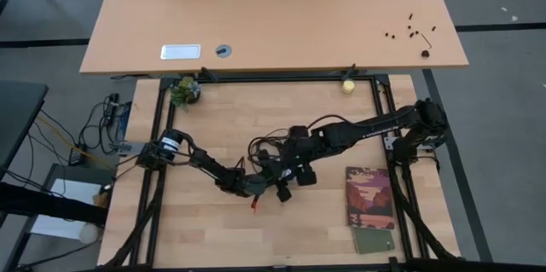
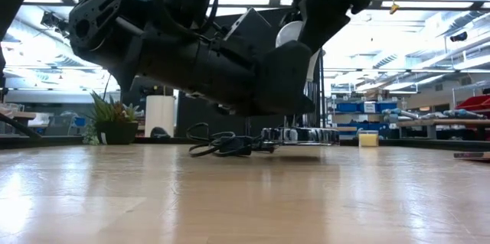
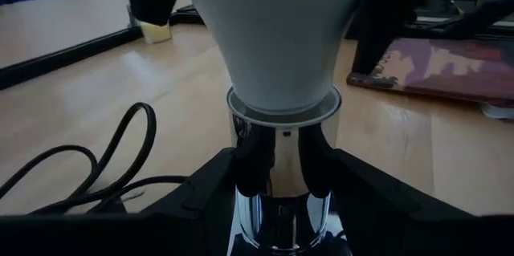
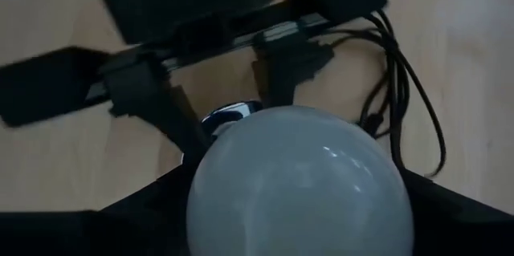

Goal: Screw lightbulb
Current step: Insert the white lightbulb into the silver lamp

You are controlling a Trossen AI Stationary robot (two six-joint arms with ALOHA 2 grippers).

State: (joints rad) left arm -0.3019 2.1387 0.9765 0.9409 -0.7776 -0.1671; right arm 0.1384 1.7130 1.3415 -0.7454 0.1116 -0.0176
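Observation:
The white lightbulb (image 4: 299, 182) is in my right gripper (image 4: 299, 208), which slants down over the middle of the table (image 1: 299, 168). Its narrow neck (image 3: 281, 47) goes into the open rim of a shiny silver socket (image 3: 283, 115). My left gripper (image 3: 281, 180) reaches in from the table's left (image 1: 275, 188) and is shut on that socket. The bulb's screw base is hidden inside the socket. In the low view both dark hands hang above the tabletop, with a sliver of the white bulb (image 2: 289, 34) between them. My left gripper pinches the socket's shiny body (image 3: 281, 200) between its two fingers (image 3: 210, 184), below the rim. The fingers lie close to level and come from the table's left. The socket is clear of the table, its open end toward the bulb. My right gripper holds the lightbulb by the wide round dome (image 4: 241, 208), one finger on each side. The fingers slant down from above on the table's right side. The bulb is clear of the table, its narrow end pointing away from the gripper into the socket (image 4: 229, 116).
The socket's black cord (image 3: 80, 168) loops slack on the wood beside the hands (image 1: 260, 148). A booklet (image 1: 369, 197) and a small green one (image 1: 374, 240) lie at the near right. A yellowish cylinder (image 1: 348, 86) and a potted plant (image 1: 184, 91) stand at the far edge.

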